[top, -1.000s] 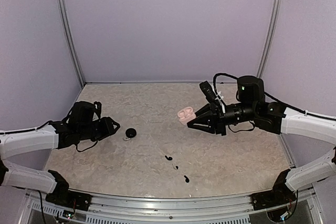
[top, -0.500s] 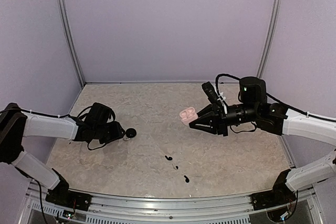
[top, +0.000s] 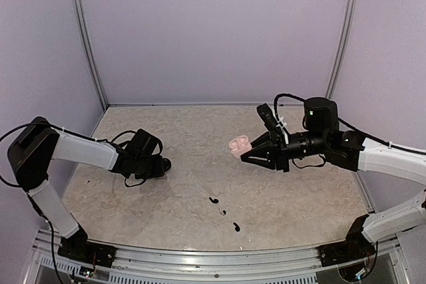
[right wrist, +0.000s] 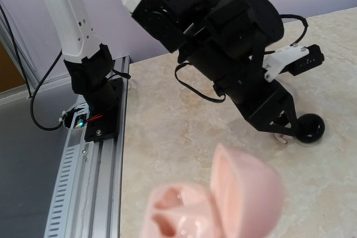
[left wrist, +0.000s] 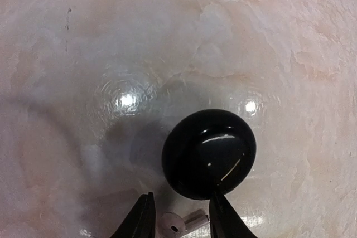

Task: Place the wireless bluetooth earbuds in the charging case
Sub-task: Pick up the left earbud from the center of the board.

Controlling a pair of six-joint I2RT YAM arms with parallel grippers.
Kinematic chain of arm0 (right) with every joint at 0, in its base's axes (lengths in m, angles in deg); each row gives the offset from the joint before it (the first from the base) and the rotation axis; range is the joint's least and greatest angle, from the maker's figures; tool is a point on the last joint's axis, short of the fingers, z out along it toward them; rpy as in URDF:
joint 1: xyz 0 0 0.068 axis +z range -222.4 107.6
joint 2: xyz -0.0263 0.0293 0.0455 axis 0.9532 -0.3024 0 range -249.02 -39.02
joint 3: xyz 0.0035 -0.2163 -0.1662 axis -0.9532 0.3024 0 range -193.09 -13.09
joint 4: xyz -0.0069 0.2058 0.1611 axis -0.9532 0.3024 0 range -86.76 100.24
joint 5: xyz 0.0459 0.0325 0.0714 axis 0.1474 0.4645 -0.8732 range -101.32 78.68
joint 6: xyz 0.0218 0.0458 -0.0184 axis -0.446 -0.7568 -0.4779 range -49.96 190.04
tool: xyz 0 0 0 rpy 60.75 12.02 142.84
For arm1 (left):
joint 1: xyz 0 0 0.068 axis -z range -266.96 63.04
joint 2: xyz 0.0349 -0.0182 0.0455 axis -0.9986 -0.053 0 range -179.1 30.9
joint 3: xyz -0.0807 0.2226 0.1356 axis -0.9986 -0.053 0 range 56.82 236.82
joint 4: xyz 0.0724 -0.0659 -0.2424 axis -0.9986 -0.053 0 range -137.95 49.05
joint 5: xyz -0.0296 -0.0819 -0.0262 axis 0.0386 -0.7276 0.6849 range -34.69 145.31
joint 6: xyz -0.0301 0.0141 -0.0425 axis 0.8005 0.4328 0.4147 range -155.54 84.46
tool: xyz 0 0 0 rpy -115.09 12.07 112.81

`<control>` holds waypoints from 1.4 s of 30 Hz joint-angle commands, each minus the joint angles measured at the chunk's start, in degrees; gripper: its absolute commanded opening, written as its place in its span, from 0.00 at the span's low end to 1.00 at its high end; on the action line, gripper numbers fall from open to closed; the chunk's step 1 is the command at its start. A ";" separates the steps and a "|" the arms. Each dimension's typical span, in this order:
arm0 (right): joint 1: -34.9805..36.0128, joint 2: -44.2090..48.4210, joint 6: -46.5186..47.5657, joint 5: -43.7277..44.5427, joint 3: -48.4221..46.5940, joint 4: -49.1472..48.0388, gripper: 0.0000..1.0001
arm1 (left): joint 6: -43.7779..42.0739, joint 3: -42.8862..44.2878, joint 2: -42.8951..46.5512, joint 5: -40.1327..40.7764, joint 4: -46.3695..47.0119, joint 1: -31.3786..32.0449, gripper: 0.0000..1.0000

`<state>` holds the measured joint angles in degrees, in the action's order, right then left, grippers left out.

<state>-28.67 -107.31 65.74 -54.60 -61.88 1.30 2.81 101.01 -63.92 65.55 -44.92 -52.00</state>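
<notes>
A round glossy black charging case (left wrist: 209, 153) lies shut on the table, seen too in the top view (top: 166, 163). My left gripper (left wrist: 178, 215) is low right beside it, open. Its fingers straddle a pale earbud (left wrist: 177, 224) with thin gaps on both sides. Two tiny black earbuds (top: 213, 199) (top: 236, 226) lie apart on the table near the front middle. My right gripper (top: 242, 153) hovers right of centre, shut on a pale pink case (right wrist: 223, 204). That case's lid is open and its two wells are empty.
A small pale piece (top: 221, 211) lies between the two black buds. The left arm's base and the aluminium rail (right wrist: 83, 182) run along the table's near edge. Purple walls close off the back and sides.
The left arm has shifted slightly and come down beside the black case, and its jaws have narrowed around the pale earbud. The right gripper with the pink case has barely moved.
</notes>
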 commanded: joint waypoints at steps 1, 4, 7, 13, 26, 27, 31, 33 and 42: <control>-0.73 1.37 0.36 -0.11 0.57 0.53 0.00 | -2.11 1.82 -2.47 3.25 -2.47 1.06 0.34; -0.75 1.53 0.34 -0.13 0.67 0.57 0.00 | -2.82 2.19 -3.11 4.04 -3.15 1.12 0.34; -0.76 1.61 0.41 -0.12 0.57 0.61 0.00 | -3.96 3.10 -3.92 5.87 -4.88 1.39 0.32; -0.85 1.95 0.60 0.05 0.57 1.05 0.00 | -7.52 3.91 -4.86 6.49 -6.60 2.79 0.30; -0.84 3.26 0.93 0.70 0.15 2.98 0.00 | -13.10 4.44 -4.46 1.99 -12.06 5.32 0.38; -0.88 3.34 0.93 0.74 0.12 3.13 0.00 | -13.16 4.29 -4.17 2.50 -12.70 5.37 0.38; -0.91 3.81 0.95 0.84 0.02 3.49 0.00 | -13.12 2.98 -2.49 4.75 -14.35 5.16 0.38; -0.88 4.14 1.03 0.97 0.02 3.72 0.00 | -13.00 2.59 -1.32 6.49 -15.53 5.07 0.40; -0.84 4.64 1.48 1.27 0.02 4.44 0.00 | -12.47 0.33 2.60 7.97 -17.63 3.40 0.59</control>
<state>-29.04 -103.81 66.40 -53.69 -61.86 4.78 -9.78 103.00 -63.05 72.46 -59.45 -47.78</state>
